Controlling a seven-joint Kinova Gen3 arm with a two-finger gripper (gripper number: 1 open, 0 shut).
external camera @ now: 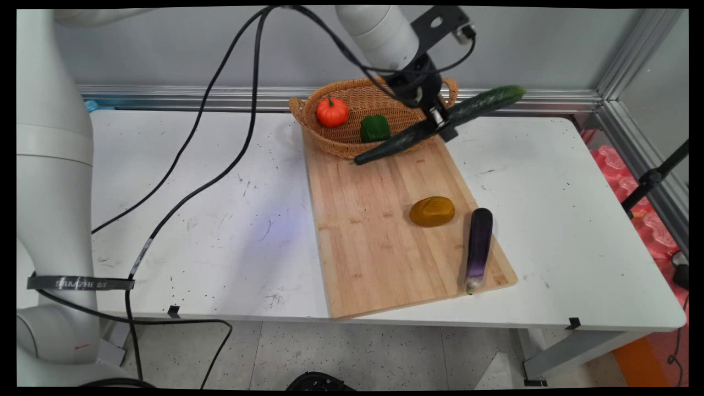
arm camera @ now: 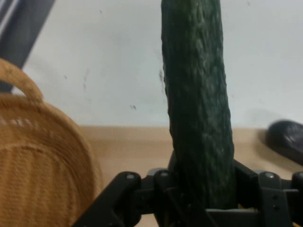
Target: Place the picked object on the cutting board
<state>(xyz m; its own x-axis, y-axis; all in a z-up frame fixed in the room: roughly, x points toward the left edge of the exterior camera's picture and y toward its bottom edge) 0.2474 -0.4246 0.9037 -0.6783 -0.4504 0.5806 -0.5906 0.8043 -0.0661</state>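
The gripper [external camera: 440, 122] pinches a cucumber [external camera: 440, 124] above the basket [external camera: 330, 140]; the arm's strap [external camera: 80, 284] lettering is seemingly "SANZHE".

Main view overlooks the table [external camera: 192, 220]; hand view closes on cucumber [arm camera: 199, 109].

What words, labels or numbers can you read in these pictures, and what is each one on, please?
White lettering on the black strap around the arm: too blurred to read for certain.
White tag on the black cable: too small to read.
Cucumber, basket, cutting board: no text.
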